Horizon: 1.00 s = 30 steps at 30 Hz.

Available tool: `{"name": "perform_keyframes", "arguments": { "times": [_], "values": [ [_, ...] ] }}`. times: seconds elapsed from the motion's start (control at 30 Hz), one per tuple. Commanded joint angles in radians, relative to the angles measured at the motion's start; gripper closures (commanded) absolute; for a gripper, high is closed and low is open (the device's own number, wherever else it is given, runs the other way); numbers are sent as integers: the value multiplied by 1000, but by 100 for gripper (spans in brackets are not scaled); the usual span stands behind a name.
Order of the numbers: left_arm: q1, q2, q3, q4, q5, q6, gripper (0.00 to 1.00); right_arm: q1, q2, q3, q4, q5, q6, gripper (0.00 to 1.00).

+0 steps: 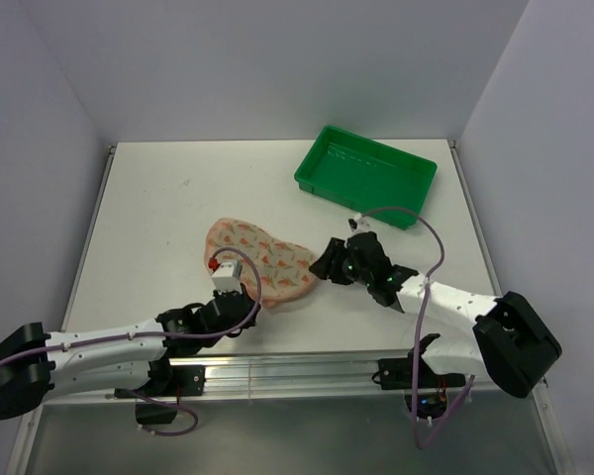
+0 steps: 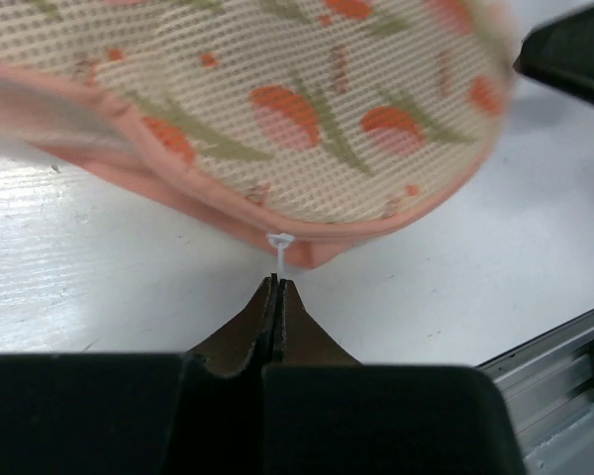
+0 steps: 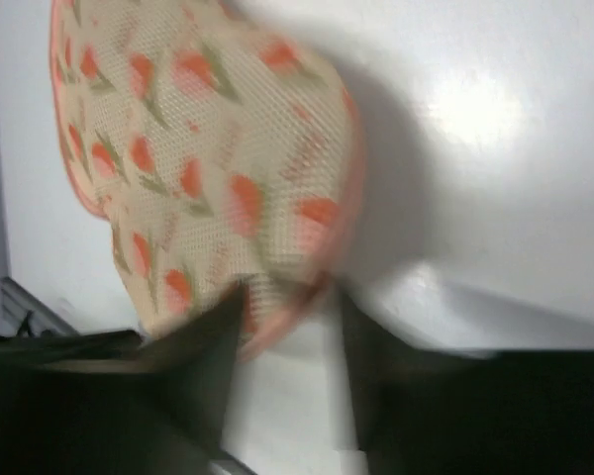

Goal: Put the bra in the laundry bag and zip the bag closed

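The laundry bag lies on the table's middle, its two peach-pink halves closed together. The bra is hidden. My left gripper sits at the bag's near edge. In the left wrist view it is shut on the thin white zip pull at the bag's pink rim. My right gripper is at the bag's right end. In the blurred right wrist view it is open, with the bag's edge reaching between the fingers.
A green plastic tray stands at the back right, behind the right arm. An aluminium rail runs along the table's near edge. Walls close in the table on three sides.
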Motion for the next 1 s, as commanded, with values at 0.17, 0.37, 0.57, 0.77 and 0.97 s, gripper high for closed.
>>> {"name": "perform_keyframes", "arguments": {
  "times": [0.17, 0.37, 0.57, 0.77, 0.97],
  "values": [
    [-1, 100, 55, 190, 43, 93, 100, 48, -70, 29, -25, 55, -6, 18],
    [-1, 262, 169, 343, 133, 162, 100, 179, -155, -145, 113, 121, 212, 17],
    [-1, 283, 152, 362, 179, 155, 100, 190, -36, -140, 262, 86, 280, 16],
    [1, 262, 126, 342, 164, 141, 100, 188, 28, -116, 365, 46, 284, 18],
    [1, 257, 123, 336, 156, 148, 100, 171, 113, -97, 388, 90, 286, 45]
  ]
}}
